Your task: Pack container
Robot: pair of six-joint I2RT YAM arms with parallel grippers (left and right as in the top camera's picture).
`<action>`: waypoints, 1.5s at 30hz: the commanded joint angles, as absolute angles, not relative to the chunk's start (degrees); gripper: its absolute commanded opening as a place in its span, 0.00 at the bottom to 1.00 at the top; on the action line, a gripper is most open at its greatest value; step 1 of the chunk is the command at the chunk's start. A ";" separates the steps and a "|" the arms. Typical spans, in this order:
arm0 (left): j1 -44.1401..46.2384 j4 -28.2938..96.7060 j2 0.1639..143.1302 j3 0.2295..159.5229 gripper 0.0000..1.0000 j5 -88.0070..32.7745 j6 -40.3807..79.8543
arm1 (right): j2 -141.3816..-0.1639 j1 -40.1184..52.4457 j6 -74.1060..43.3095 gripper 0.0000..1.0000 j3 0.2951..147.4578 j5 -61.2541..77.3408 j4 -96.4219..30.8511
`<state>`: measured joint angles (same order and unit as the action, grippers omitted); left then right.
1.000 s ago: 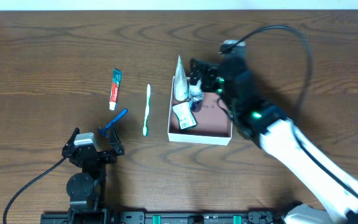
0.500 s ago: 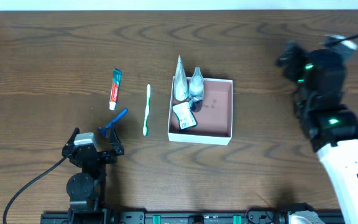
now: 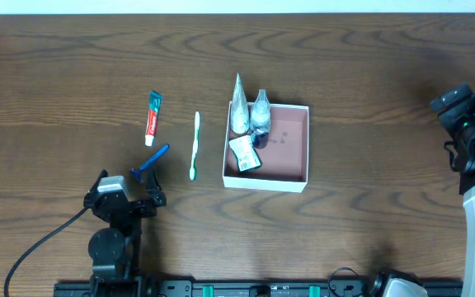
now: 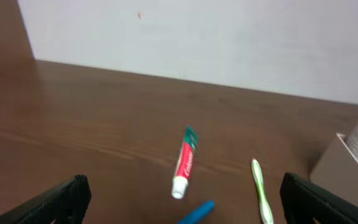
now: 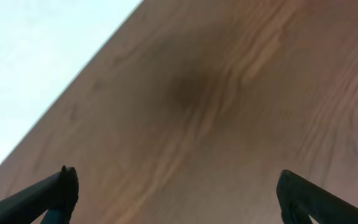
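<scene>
We see the container, a shallow square cardboard box with white walls and a pinkish-brown floor bearing a faint dark scribble. It sits flat and open-topped near the middle of the worktop, its sides parallel to the worktop's edges, the right half of its floor bare.

The surface showed dark brown wood grain. The container had white walls and a pinkish-brown, faintly scribbled floor. Ahead of the black left end effector lay a blue razor, a green-and-white toothbrush and a red-white-teal tube.
</scene>
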<state>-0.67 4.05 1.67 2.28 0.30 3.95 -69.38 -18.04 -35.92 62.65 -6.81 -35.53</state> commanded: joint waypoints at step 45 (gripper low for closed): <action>0.95 18.85 90.41 59.64 0.98 -7.03 -2.31 | -69.71 -18.37 -36.82 0.99 63.00 -5.13 -39.66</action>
<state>0.93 20.10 88.44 58.96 -9.21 -2.79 -69.69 -18.06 -36.10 62.63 -4.86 -39.62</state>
